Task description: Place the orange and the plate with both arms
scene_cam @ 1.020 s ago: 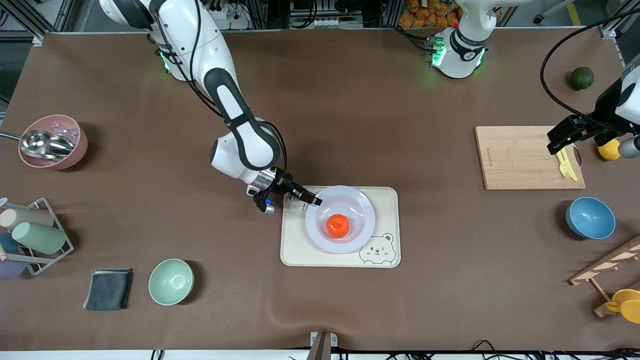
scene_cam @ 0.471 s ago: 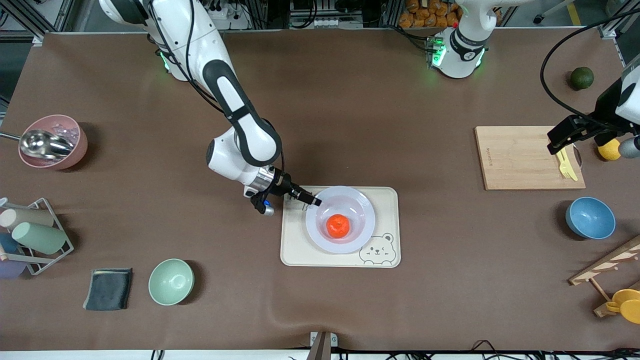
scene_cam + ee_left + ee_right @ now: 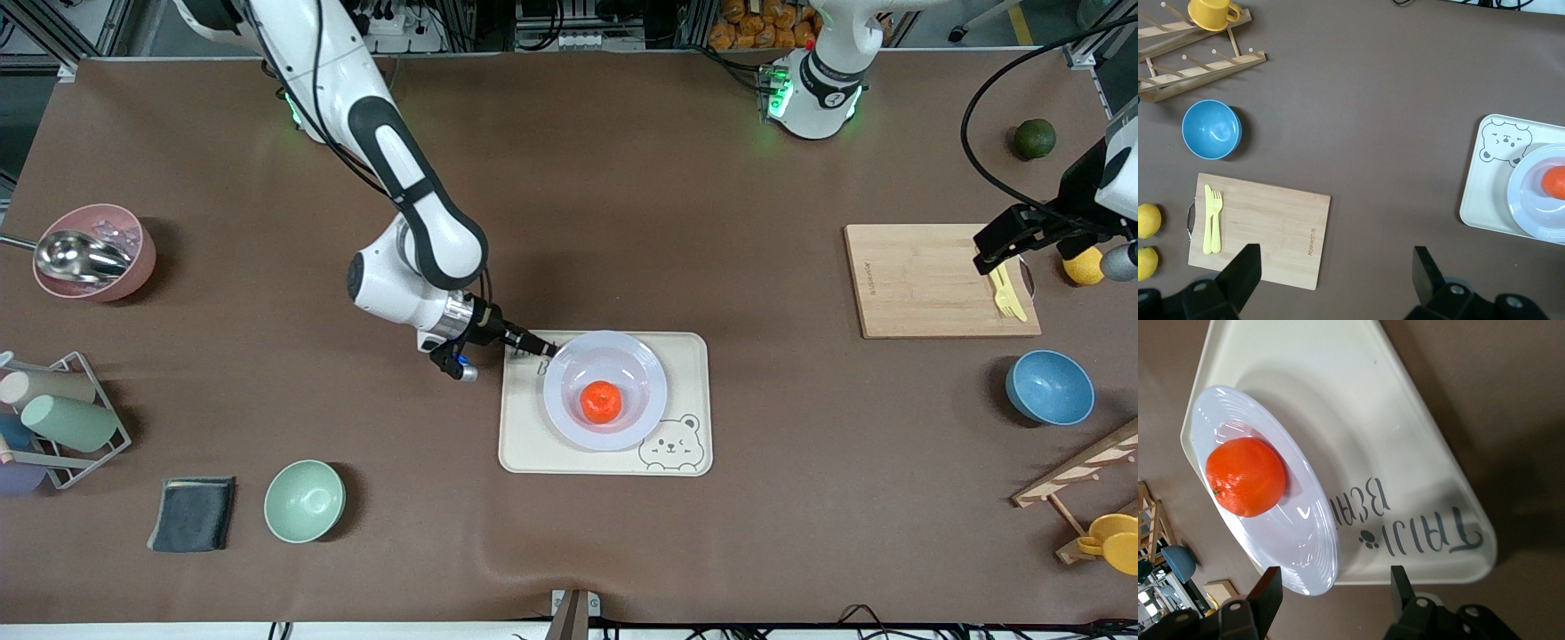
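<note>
On the cream bear-print tray (image 3: pixel 685 360) at mid-table, the plate (image 3: pixel 642 369) is sitting flat, and the orange (image 3: pixel 601 402) is resting in its well, a bit nearer the front camera than the plate's center. Right wrist view is showing the same stack: orange (image 3: pixel 1245 477) on plate (image 3: pixel 1308 540) on tray (image 3: pixel 1358 407), printed lettering on the tray beside the plate rim.

Right gripper (image 3: pixel 544 348) is sitting low over the tray edge that faces the right arm's end of the table, just beside the plate rim. Its fingers (image 3: pixel 1266 597) are showing spread apart in the right wrist view, with nothing between them; the plate rim is lying just ahead of the gap. Can't tell from the frames whether a fingertip is touching the rim.

Left arm is waiting at its own end of the table. Left gripper (image 3: pixel 1003 240) is hovering over the wooden cutting board (image 3: pixel 925 280), above the yellow fork (image 3: pixel 1007 293) lying on it. Left wrist view is showing its fingers (image 3: pixel 1241 273) wide apart and holding nothing, the board (image 3: pixel 1265 237) and yellow cutlery (image 3: pixel 1211 219) below.

Also lying around: blue bowl (image 3: pixel 1049 388) nearer the front camera than the board, a lemon (image 3: pixel 1083 267) beside the board, dark green fruit (image 3: pixel 1035 139) toward the left arm's end, green bowl (image 3: pixel 304 501) and pink bowl (image 3: pixel 124 267) with a metal scoop (image 3: pixel 80 255) toward the right arm's end.
</note>
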You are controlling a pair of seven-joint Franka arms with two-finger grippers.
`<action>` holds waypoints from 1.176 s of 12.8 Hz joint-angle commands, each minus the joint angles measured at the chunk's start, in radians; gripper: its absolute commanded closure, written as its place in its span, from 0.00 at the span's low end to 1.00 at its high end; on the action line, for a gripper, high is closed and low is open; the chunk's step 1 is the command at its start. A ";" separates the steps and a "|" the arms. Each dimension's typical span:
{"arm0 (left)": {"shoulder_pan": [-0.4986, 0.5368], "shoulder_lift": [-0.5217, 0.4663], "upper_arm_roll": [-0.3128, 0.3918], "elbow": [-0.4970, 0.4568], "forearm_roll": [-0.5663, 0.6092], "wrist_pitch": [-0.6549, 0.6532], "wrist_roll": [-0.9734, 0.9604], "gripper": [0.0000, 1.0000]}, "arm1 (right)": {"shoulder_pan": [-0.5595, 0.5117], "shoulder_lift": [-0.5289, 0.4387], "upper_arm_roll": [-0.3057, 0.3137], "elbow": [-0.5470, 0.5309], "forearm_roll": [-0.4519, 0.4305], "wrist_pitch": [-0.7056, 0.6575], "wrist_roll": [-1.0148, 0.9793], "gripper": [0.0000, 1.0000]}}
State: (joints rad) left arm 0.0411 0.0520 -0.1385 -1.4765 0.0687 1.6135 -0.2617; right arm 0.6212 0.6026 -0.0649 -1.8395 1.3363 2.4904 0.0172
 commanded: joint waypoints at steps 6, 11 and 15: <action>0.013 -0.029 0.000 -0.005 -0.017 0.000 0.022 0.00 | -0.167 -0.199 -0.083 -0.101 -0.311 -0.344 0.152 0.00; 0.013 -0.032 -0.001 -0.005 -0.017 -0.001 0.024 0.00 | -0.398 -0.240 -0.133 -0.032 -0.603 -0.692 0.135 0.00; 0.013 -0.032 -0.003 -0.005 -0.017 -0.006 0.025 0.00 | -0.506 -0.342 -0.131 0.006 -0.875 -0.777 0.063 0.00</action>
State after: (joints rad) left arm 0.0472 0.0379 -0.1390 -1.4740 0.0687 1.6132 -0.2617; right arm 0.1741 0.3288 -0.2200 -1.8509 0.5808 1.7555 0.1169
